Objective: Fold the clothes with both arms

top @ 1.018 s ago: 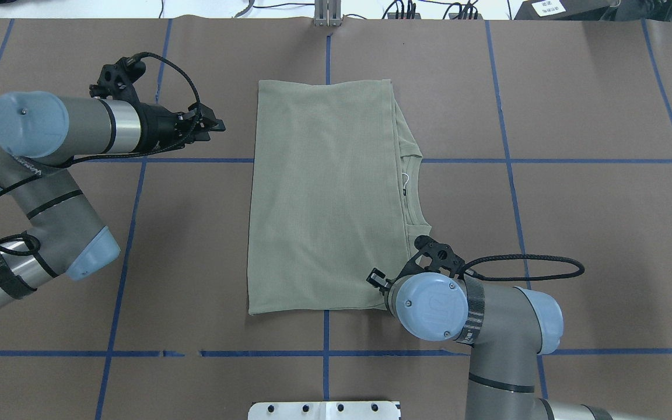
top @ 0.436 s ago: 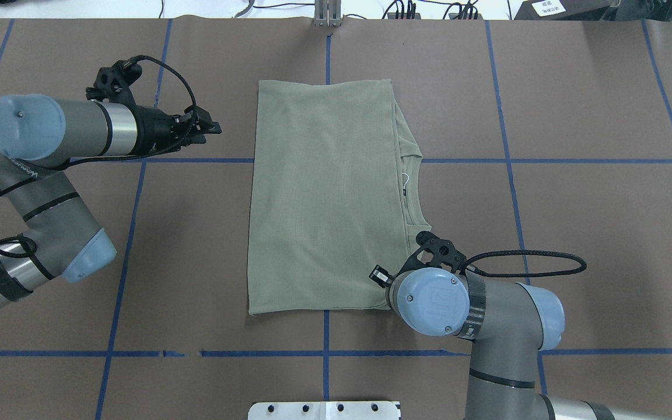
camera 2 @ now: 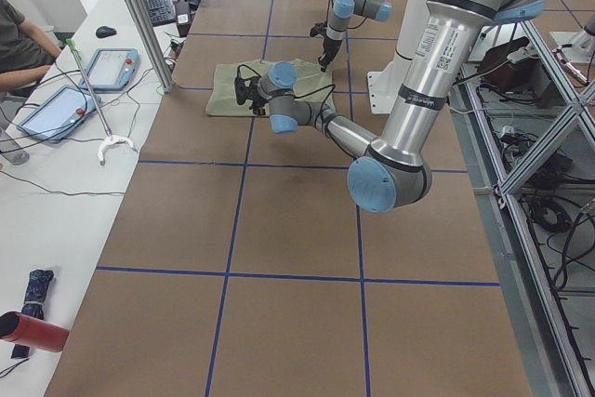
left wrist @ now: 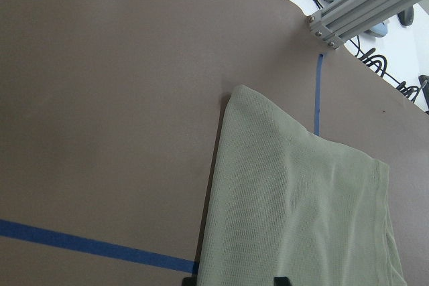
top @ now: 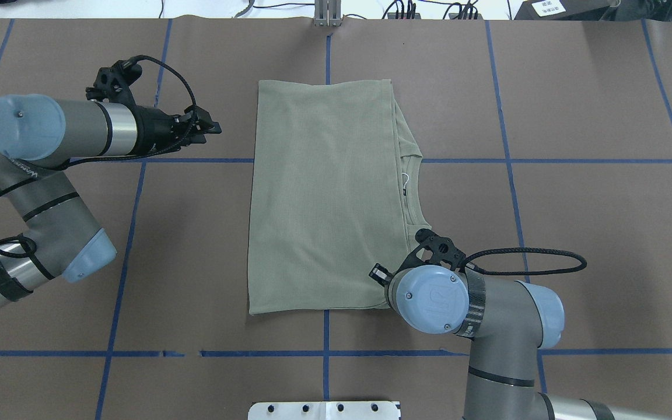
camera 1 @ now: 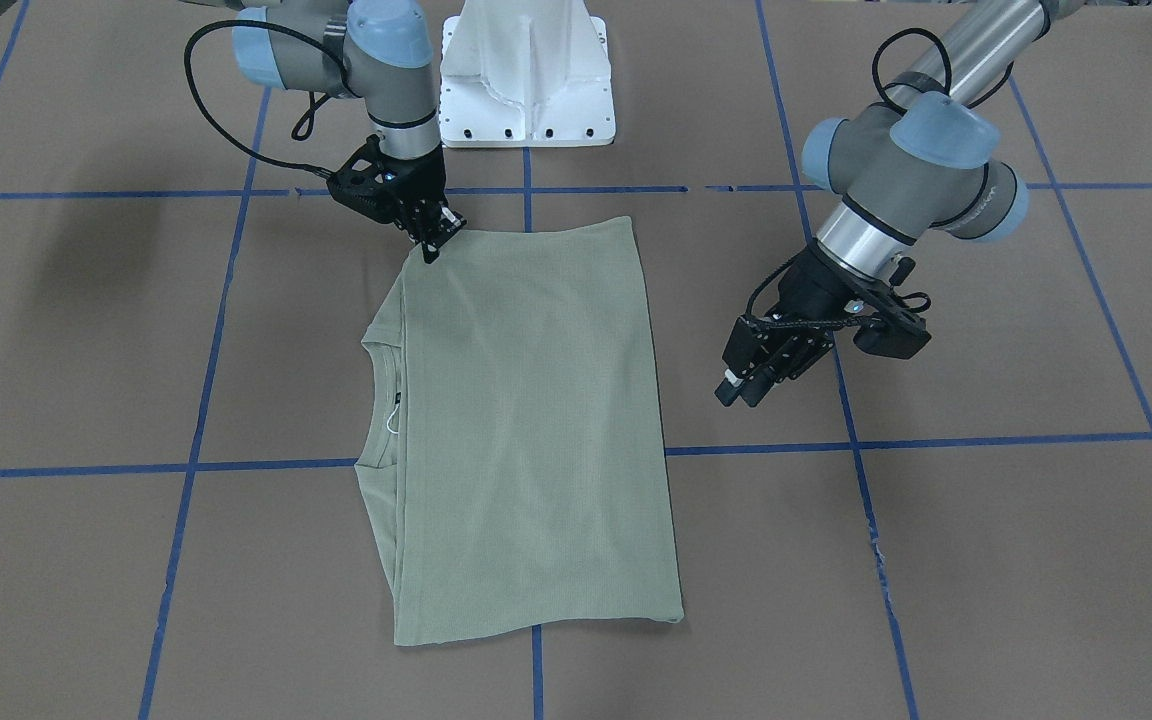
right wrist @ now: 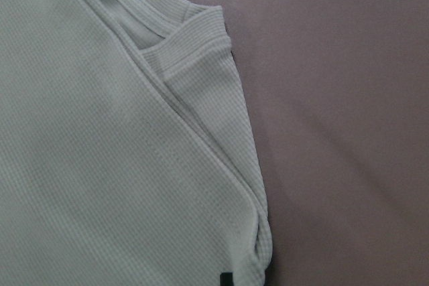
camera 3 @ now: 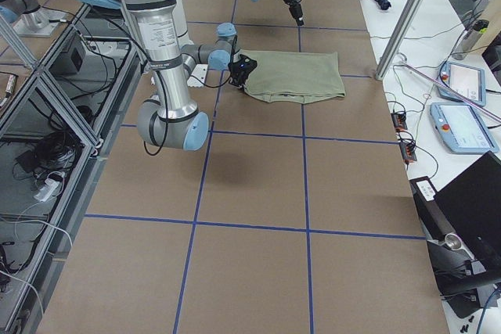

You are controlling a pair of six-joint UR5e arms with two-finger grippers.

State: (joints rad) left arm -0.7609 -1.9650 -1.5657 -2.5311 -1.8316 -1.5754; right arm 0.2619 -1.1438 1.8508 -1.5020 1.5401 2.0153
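Sage-green long-sleeved knit shirt (top: 318, 198) lies folded into a flat rectangle in the middle of the brown paper-covered table (top: 575, 233), with its collar toward the table's right end. Our right black two-finger gripper (camera 1: 430, 247) is down at the shirt corner nearest the robot's edge, and it pinches the cloth. Our left black two-finger gripper (camera 1: 741, 390) hangs spread, clear of the opposite side. That corner shows stacked layers. Catching only the top one would peel the fold apart, and a one-handed lift would likely drag and skew it.
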